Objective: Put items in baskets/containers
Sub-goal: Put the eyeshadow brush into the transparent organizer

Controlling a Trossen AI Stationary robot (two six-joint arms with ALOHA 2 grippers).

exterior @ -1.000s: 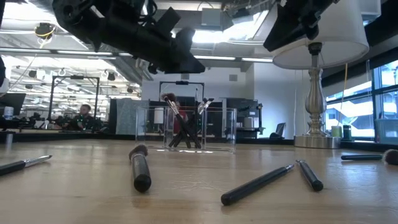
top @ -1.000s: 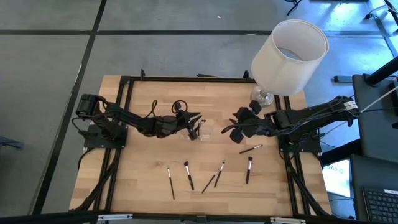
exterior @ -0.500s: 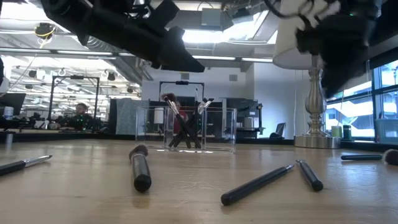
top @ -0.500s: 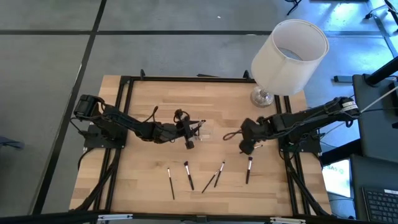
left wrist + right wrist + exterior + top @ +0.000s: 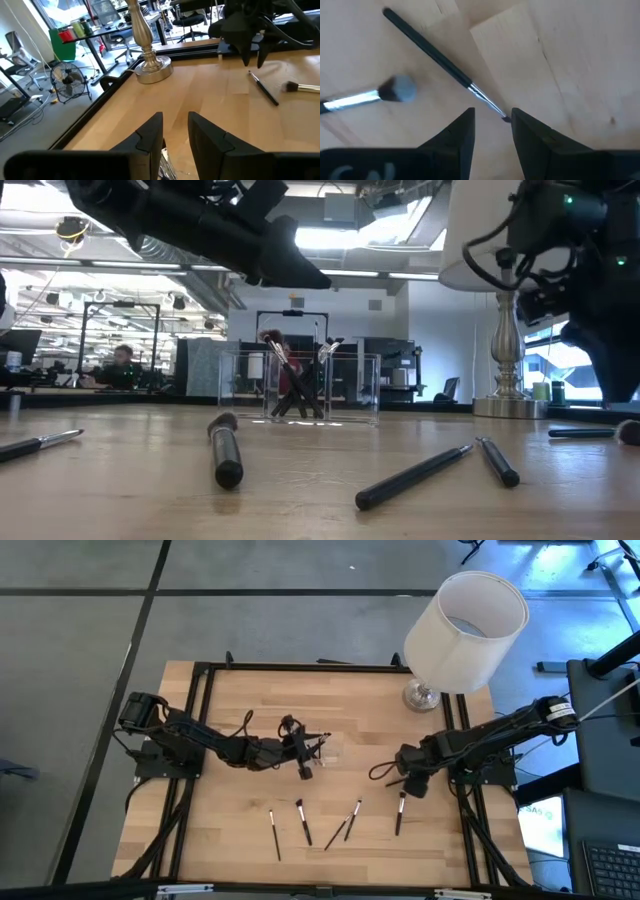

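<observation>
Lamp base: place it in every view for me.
High view: the lamp base sits near the table's far right corner, partly under the shade.
Low view: lamp base right of centre, on the tabletop behind the brushes.
Left wrist view: lamp base left of centre, near the table edge.
Right wrist view: not in it.
Shared landmark: the right gripper, open, hanging just in front of the base.

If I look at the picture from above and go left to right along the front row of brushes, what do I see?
Thin dark brush → dark-tipped brush → two brushes that cross → pale-tipped brush, just in front of the right gripper.
</observation>
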